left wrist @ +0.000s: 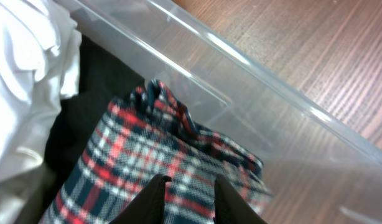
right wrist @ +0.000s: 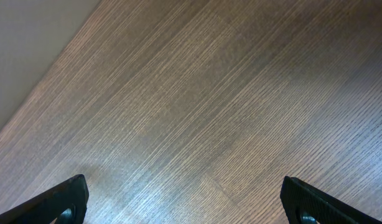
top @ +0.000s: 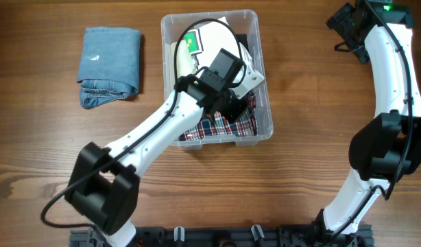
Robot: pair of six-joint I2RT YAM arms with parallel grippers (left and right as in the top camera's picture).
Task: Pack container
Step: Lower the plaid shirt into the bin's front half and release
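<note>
The clear container stands at the table's middle back. Inside it lie a white garment with a green tag, a dark garment and a red, white and navy plaid cloth. My left gripper reaches down into the container's front right part. In the left wrist view its fingertips stand a little apart just over the plaid cloth, open, with the cloth showing in the gap and nothing pinched. The container's clear wall runs beside it. My right gripper hangs wide open over bare wood.
A folded pair of blue jeans lies on the table left of the container. The right arm curves up the right side, its gripper at the back right corner, well away from the container.
</note>
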